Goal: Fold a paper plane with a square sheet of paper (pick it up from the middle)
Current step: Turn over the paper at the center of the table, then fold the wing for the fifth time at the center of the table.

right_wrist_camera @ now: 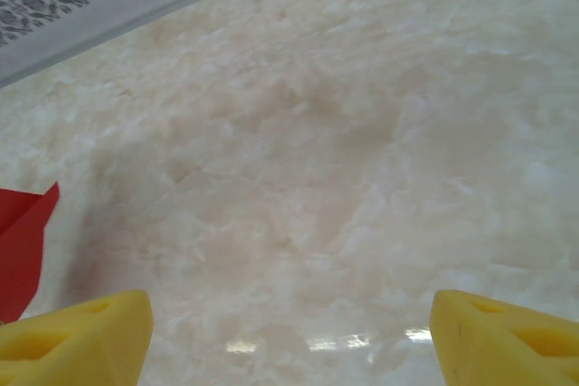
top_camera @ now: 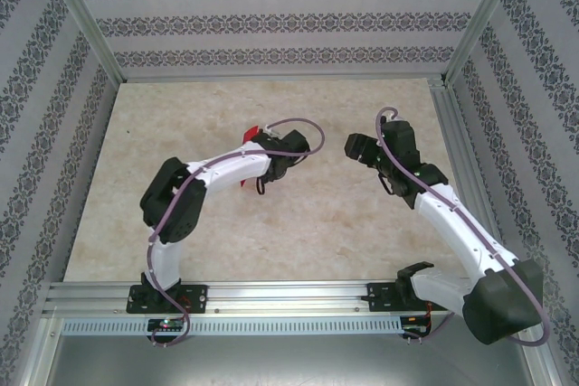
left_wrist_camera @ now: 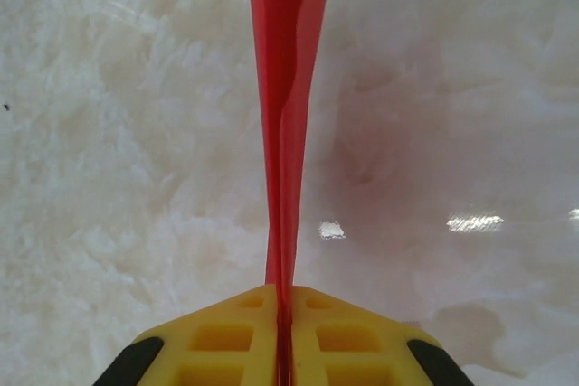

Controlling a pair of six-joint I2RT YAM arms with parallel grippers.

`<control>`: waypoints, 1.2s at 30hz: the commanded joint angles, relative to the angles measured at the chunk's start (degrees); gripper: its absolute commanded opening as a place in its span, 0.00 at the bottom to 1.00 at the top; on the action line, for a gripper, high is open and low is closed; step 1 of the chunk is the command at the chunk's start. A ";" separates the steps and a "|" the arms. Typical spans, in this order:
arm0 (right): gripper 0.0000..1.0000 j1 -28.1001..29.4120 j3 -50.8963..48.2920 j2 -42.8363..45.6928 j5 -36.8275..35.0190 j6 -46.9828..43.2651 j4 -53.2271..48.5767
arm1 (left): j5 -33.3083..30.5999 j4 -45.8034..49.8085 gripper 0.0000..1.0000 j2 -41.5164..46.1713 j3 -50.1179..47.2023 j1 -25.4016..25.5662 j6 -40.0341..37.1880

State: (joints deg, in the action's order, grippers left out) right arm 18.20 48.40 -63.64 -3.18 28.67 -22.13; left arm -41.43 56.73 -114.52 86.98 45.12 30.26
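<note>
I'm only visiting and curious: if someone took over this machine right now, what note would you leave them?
Left gripper: shut on the red paper, held edge-on and folded lengthwise, over the table.
Right gripper: open, empty, off to the paper's side.
Done: paper picked up, at least one fold in.
Left: the remaining folds; how many, I cannot tell.

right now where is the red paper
The red paper is pinched edge-on in the left gripper, just left of centre in the top view; the right gripper stands apart.
</note>
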 commanded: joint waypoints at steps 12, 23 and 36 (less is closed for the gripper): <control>0.79 -0.99 -1.03 -2.72 -0.21 2.14 -0.65 | 17.64 -6.09 0.41 -3.04 1.72 2.97 0.43; 0.74 7.80 3.80 -9.30 1.50 5.59 0.96 | 36.51 -20.06 0.72 16.07 -11.45 -4.98 0.30; 0.42 30.32 27.04 -40.33 4.50 8.99 1.74 | 44.94 -31.61 0.84 38.45 -38.22 -27.94 9.48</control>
State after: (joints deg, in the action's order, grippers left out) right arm 47.07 72.44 -100.44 -0.80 36.58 -20.91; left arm -0.14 29.95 -78.81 50.81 19.27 36.82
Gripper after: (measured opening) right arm 0.433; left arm 0.835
